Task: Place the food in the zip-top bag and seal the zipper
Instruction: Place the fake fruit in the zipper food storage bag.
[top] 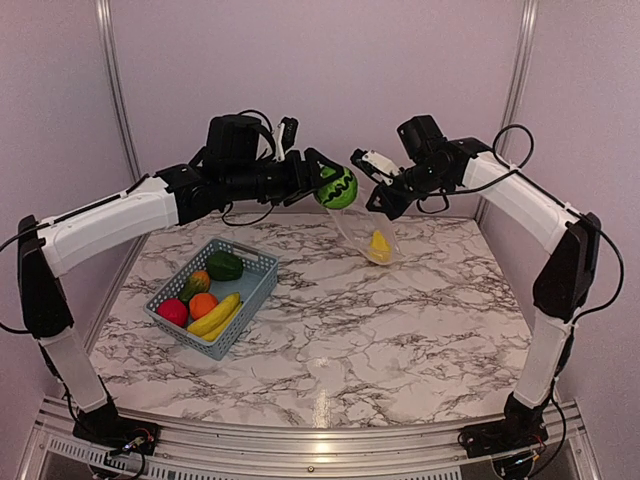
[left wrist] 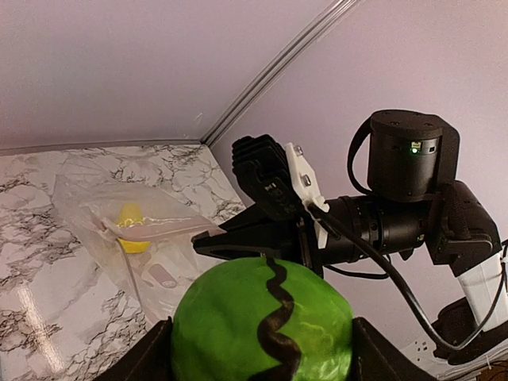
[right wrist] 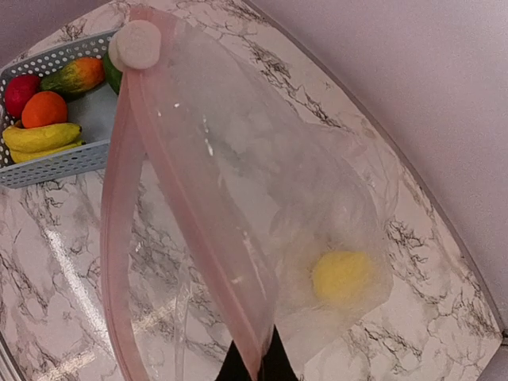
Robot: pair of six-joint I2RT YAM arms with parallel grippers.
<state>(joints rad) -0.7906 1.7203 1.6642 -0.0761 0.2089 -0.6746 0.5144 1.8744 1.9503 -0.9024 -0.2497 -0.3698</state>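
The right gripper (right wrist: 255, 367) pinches the zipper (right wrist: 189, 198) of the zip-top bag (right wrist: 317, 182), so the bag hangs with its mouth open (a yellow pear (right wrist: 343, 276) lies at its bottom). The left gripper (left wrist: 262, 357), spread around the striped melon (left wrist: 238, 317), holds it just beside that mouth, ready to drop it in.

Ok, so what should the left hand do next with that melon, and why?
Probably ease the melon over the mouth of the bag and lower it in: the left hand grips it beside the bag, which the right hand holds up by the zipper, one yellow piece inside.
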